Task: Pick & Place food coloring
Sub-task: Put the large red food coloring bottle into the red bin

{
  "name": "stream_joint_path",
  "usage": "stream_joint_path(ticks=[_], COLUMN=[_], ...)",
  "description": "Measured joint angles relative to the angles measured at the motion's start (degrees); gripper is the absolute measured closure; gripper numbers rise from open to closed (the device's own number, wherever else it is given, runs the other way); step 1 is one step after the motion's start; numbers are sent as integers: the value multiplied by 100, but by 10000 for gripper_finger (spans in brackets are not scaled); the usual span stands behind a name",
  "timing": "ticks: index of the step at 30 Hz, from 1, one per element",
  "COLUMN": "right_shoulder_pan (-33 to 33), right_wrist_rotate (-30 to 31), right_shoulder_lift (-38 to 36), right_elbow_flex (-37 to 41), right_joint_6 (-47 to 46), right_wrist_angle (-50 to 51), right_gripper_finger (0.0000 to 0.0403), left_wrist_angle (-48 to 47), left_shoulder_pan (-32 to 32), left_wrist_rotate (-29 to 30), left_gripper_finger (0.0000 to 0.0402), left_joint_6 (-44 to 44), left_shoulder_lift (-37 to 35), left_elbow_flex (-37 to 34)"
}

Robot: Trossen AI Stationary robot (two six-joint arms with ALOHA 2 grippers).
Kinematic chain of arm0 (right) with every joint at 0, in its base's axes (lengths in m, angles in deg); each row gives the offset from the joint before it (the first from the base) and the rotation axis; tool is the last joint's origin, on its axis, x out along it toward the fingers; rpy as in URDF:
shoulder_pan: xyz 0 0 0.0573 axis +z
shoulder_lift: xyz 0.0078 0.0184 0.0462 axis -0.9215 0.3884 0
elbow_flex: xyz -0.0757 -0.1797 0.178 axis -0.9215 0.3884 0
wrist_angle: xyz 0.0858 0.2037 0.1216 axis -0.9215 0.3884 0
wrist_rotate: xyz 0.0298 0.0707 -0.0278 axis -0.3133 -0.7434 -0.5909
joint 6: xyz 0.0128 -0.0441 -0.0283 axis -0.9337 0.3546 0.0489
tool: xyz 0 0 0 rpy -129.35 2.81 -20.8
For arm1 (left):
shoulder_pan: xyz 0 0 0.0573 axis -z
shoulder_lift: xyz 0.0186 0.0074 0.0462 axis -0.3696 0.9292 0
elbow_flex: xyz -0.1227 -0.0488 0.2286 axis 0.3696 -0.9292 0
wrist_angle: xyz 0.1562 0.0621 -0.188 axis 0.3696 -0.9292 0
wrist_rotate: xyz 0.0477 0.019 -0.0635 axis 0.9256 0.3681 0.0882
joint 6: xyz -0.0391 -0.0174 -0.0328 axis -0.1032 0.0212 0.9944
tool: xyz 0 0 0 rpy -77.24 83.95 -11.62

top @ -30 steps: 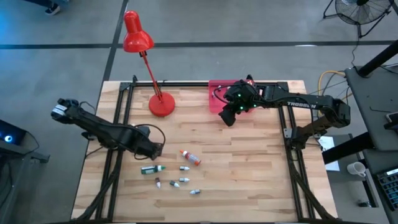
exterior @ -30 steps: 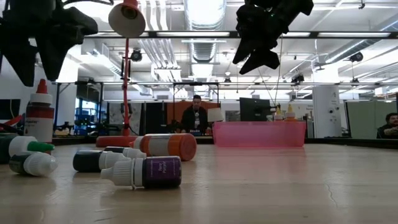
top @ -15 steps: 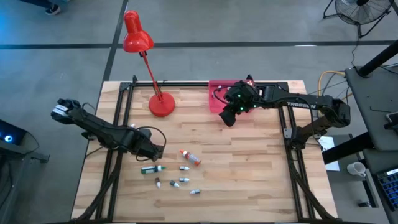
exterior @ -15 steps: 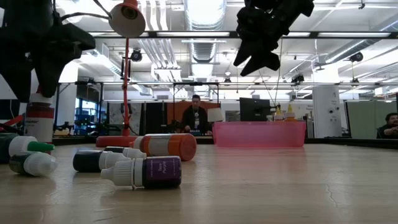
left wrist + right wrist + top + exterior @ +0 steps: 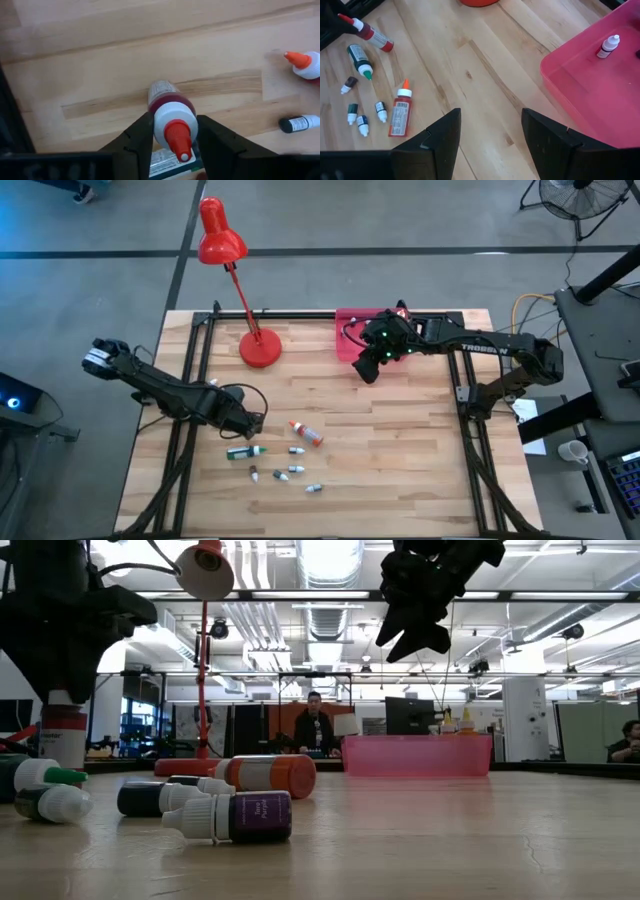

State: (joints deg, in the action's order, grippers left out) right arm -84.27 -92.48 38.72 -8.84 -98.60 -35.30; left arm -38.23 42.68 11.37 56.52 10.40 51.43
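Observation:
A red food coloring bottle [image 5: 170,102] with a white collar and red pointed cap stands upright on the wooden table, at its left. My left gripper [image 5: 174,135] has come down over it and is shut on it; in the low view only the bottle's lower body [image 5: 62,740] shows below the gripper. An orange-red bottle [image 5: 306,433], a dark green one [image 5: 243,452] and several tiny ones [image 5: 290,473] lie on their sides nearby. My right gripper [image 5: 368,365] hangs open at the pink tray's [image 5: 347,330] near edge, holding nothing. My left gripper pinches the upright bottle at its white collar [image 5: 172,116], just under the cap, one finger [image 5: 142,137] on each side. The fingers come from above, pointing steeply down. The bottle stands upright with its base on the table.
A red desk lamp [image 5: 258,345] stands at the far left of the table, left of the tray. Several bottles are inside the tray. Bare wood lies between the bottles and the tray.
My left gripper has sunk over the upright red bottle, covering its cap in the low view, and its fingers have closed in on the bottle. The bottle has stayed where it was.

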Motion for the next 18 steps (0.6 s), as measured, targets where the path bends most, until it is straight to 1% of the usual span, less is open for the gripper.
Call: stream_joint_path(ticks=[5, 9, 11, 14, 16, 18], right_shoulder_pan=[0, -2, -2, 0, 0, 10], right_wrist_rotate=[2, -5, -48, -51, 3, 222], right_shoulder_lift=[0, 0, -7, -89, -223, -449], right_elbow_flex=[0, 0, 0, 0, 0, 0], right_joint_6=[0, -60, -160, -149, -107, -98], right_wrist_angle=[0, 7, 36, 72, 104, 166], right_gripper_finger=[202, 202, 202, 202, 202, 202], left_wrist_angle=[-2, 5, 22, 20, 15, 28], left_shoulder_pan=[2, -9, -107, -511, -923, -1404], left_wrist_rotate=[12, 11, -2, -2, -9, -42], left_gripper_finger=[302, 306, 307, 308, 309, 309], left_joint_6=[-25, -50, -217, -853, -1424, -2095], left_shoulder_lift=[0, 1, 2, 2, 26, 94], left_elbow_flex=[0, 56, 198, 453, 668, 929])
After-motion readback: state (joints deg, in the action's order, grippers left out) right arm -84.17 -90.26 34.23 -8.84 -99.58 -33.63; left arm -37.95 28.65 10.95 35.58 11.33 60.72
